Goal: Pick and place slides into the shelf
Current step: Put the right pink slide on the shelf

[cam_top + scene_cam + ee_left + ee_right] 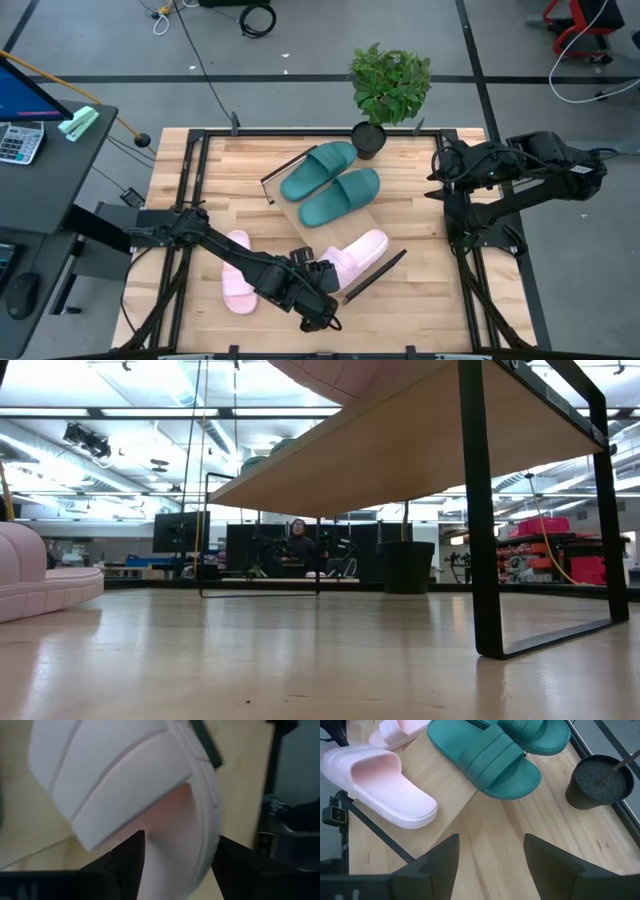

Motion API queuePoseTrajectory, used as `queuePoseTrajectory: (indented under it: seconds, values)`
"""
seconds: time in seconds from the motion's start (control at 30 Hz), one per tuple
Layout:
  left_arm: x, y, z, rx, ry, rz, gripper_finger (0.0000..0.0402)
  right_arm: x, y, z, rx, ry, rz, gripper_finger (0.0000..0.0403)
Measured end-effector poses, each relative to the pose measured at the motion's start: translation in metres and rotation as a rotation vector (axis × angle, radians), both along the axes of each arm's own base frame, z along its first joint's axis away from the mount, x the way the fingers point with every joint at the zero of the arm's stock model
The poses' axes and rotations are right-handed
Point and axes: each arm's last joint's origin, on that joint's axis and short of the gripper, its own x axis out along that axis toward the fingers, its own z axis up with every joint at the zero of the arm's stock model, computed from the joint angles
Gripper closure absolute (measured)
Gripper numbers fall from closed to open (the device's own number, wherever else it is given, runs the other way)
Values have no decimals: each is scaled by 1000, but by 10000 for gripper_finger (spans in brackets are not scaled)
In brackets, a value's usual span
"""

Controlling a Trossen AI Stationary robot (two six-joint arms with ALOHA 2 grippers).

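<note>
the left pincer (322, 272), fingers spread either side of a pink slide (356, 256) on the shelf (300, 212), near the table's (420, 300) front edge; two green slides (330, 182) lie on the shelf, another pink slide (237, 272) beside it; the right pincer (490, 865) open above the back right corner

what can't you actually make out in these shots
- Left gripper, high view: its fingers are hidden under its own wrist; whether they touch the pink slide on the shelf is unclear.
- Left wrist view: that pink slide fills the picture, blurred, cut off by the edges.
- Low view: the shelf's underside hides most of the teal slides.
- Low view: the person behind is too small to describe.
</note>
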Motion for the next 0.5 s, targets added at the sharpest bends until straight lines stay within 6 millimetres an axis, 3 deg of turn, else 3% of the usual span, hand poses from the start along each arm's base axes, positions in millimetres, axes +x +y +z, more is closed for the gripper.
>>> queuePoseTrajectory:
  seconds: [0.5]
  values:
    - [2, -1, 1, -95, 7, 32, 170, 0, 0, 0, -17, 3, 21, 175]
